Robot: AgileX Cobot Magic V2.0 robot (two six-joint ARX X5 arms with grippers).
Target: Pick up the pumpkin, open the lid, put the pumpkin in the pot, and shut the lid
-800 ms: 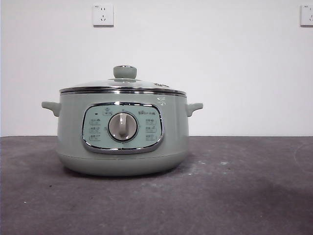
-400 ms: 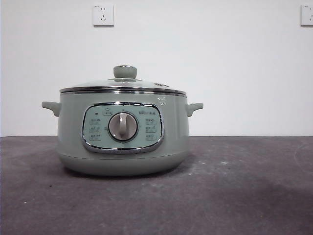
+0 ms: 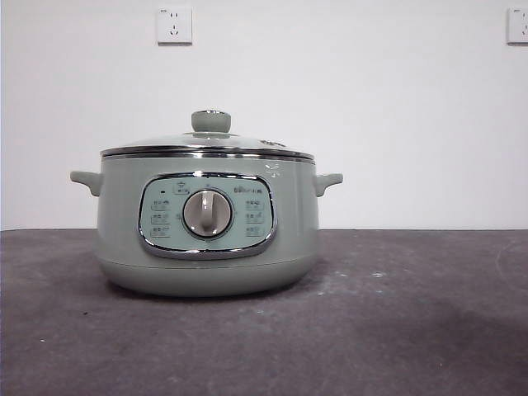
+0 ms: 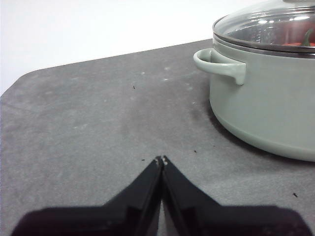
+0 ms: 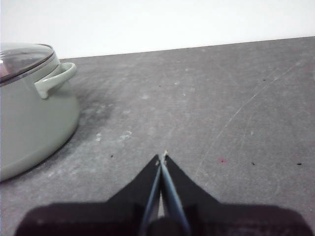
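Grey table (image 3: 429, 330), pot (image 3: 206, 239) unmoved

Two plain black grippers, nothing fancy

The left gripper (image 4: 161, 160) and the right gripper (image 5: 162, 157) both have matte black jaws that taper to thin wedge points, with tiny pale specks right at the tips. The bases are chunky, dark and blurred.
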